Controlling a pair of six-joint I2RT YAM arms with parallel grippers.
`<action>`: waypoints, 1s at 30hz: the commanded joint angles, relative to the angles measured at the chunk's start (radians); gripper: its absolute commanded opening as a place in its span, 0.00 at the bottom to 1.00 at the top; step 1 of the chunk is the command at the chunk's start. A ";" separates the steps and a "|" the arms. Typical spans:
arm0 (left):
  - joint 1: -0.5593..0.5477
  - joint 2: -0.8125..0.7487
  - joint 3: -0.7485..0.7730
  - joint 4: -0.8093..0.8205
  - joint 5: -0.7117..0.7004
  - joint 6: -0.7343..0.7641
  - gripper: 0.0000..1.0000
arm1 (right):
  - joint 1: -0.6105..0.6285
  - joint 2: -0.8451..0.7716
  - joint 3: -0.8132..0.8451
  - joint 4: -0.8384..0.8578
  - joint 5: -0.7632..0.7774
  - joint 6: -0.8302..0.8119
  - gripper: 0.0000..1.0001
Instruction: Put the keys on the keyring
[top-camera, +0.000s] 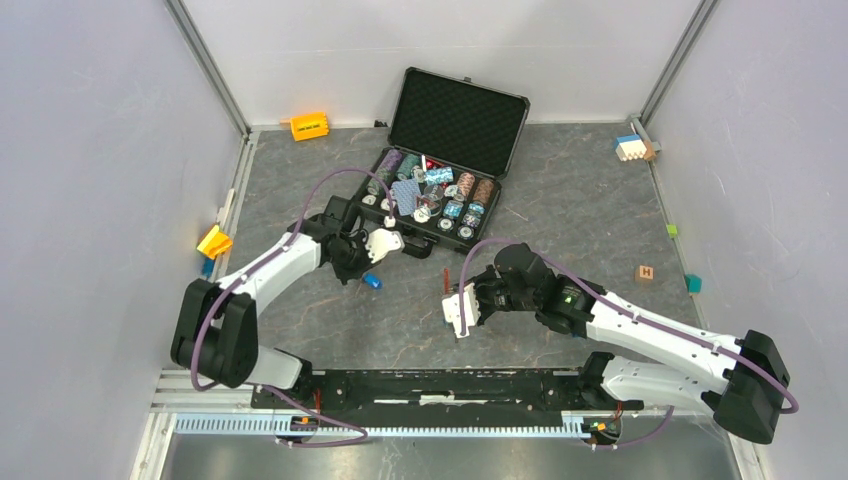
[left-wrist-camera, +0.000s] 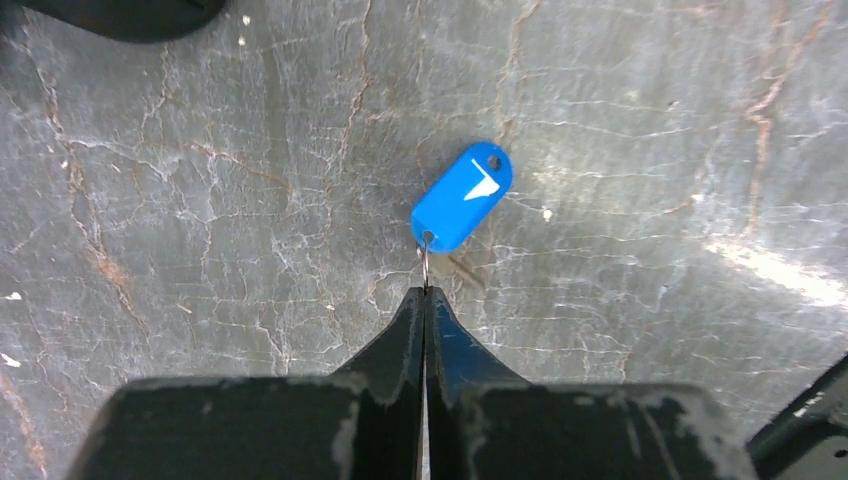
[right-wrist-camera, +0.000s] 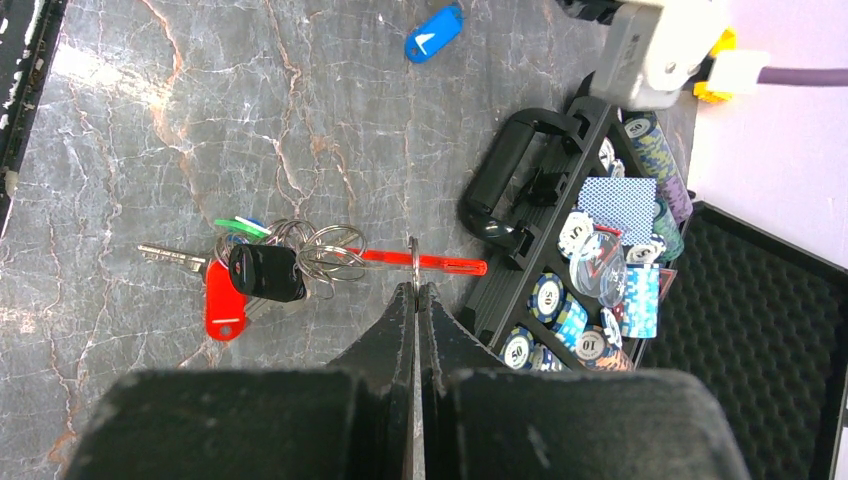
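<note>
Left gripper (left-wrist-camera: 425, 293): jaws fully together, tips pinching the near end of a thin metal ring (left-wrist-camera: 425, 262). The ring passes through the near end of the blue key tag (left-wrist-camera: 462, 197). The tag lies on the grey marbled table (left-wrist-camera: 200, 220), angled far-right, with a white mark on top and a hole at its far end. Dark shape (left-wrist-camera: 120, 12) in the far-left corner, can't tell what it is.
</note>
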 joint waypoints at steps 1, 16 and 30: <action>0.004 -0.064 0.029 -0.032 0.115 0.003 0.02 | -0.003 -0.001 0.046 0.028 -0.016 -0.002 0.00; 0.004 -0.147 -0.026 0.032 0.301 -0.011 0.02 | -0.014 -0.009 0.050 0.024 -0.037 0.004 0.00; 0.002 0.085 0.082 -0.023 0.272 -0.032 0.02 | -0.021 -0.006 0.050 0.023 -0.039 0.005 0.00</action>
